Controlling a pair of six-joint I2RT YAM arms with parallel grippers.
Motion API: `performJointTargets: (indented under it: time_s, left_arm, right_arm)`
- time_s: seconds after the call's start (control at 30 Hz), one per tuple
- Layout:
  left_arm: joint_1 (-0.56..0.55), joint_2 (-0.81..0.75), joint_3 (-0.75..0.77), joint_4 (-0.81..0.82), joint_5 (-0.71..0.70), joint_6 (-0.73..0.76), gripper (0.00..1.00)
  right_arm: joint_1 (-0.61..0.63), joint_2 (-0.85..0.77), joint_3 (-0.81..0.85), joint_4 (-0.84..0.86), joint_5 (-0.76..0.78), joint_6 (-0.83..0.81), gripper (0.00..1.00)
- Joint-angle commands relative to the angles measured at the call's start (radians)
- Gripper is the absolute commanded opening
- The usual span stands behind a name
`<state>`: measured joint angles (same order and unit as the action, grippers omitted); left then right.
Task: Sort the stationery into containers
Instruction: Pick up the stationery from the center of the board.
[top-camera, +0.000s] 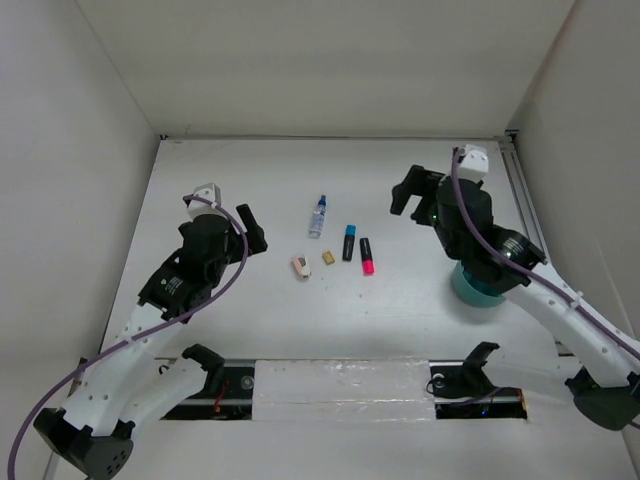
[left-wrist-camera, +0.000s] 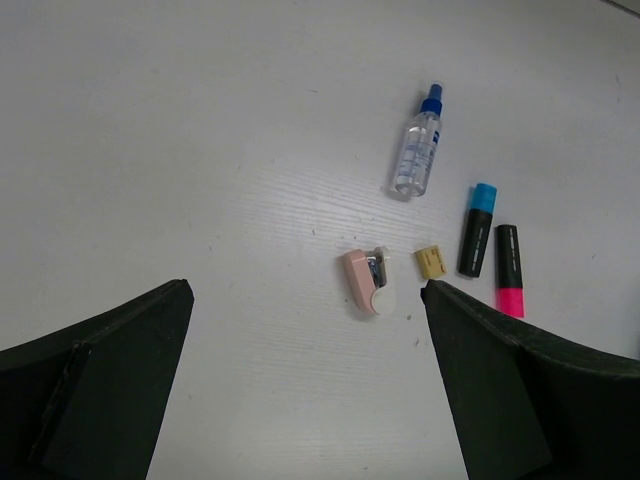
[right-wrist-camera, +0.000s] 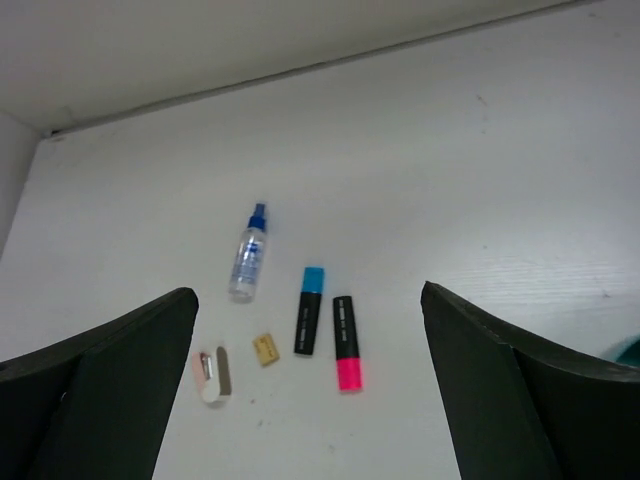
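Note:
Five small items lie in a loose cluster mid-table: a clear bottle with a blue cap (top-camera: 318, 217) (left-wrist-camera: 418, 155) (right-wrist-camera: 247, 263), a blue-black highlighter (top-camera: 349, 242) (left-wrist-camera: 478, 229) (right-wrist-camera: 309, 310), a pink-black highlighter (top-camera: 366, 256) (left-wrist-camera: 509, 270) (right-wrist-camera: 345, 342), a tan eraser (top-camera: 328, 258) (left-wrist-camera: 432, 262) (right-wrist-camera: 265, 349) and a pinkish block (top-camera: 300, 266) (left-wrist-camera: 368, 283) (right-wrist-camera: 211, 374). The teal cup (top-camera: 476, 290) stands at the right, mostly hidden under the right arm. My left gripper (top-camera: 252, 228) (left-wrist-camera: 305, 300) hovers open left of the cluster. My right gripper (top-camera: 408, 205) (right-wrist-camera: 308, 292) hangs open to its right, empty.
White walls close in the table at the left, back and right. A metal rail (top-camera: 520, 190) runs along the right edge. A strip covered in clear plastic (top-camera: 340, 385) lies along the near edge between the arm bases.

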<state>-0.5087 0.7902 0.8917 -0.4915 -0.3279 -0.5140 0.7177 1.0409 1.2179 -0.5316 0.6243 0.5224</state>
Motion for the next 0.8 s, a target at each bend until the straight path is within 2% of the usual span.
performJointTargets:
  time_s: [0.0,0.1,0.13,0.2,0.33,0.43,0.57,0.77]
  left_arm:
    - [0.002,0.000,0.019,-0.002,-0.043,-0.018,1.00]
    - [0.002,-0.009,0.019,-0.002,-0.053,-0.027,1.00]
    - [0.002,-0.009,0.019,-0.012,-0.066,-0.027,1.00]
    - [0.002,-0.009,0.019,-0.021,-0.079,-0.037,1.00]
    - [0.002,-0.009,0.019,-0.021,-0.092,-0.046,1.00]
    - [0.002,-0.009,0.019,-0.021,-0.092,-0.046,1.00]
    - [0.002,0.000,0.019,-0.021,-0.082,-0.046,1.00]
    - [0.002,-0.022,0.019,-0.021,-0.082,-0.046,1.00]
  right_arm:
    - [0.086,0.098,0.037,0.076,-0.089,-0.064,1.00]
    - [0.123,0.203,0.075,0.039,-0.020,-0.064,1.00]
    - [0.123,0.291,0.089,-0.003,-0.020,-0.052,1.00]
    - [0.108,0.393,0.118,-0.039,-0.100,-0.012,1.00]
    - [0.108,0.395,0.034,0.043,-0.124,0.010,1.00]
    - [0.060,0.354,-0.052,0.156,-0.241,-0.013,0.97]
    - [0.011,0.415,-0.061,0.125,-0.305,-0.022,0.92]
    - [0.011,0.470,-0.096,0.114,-0.328,-0.033,0.86]
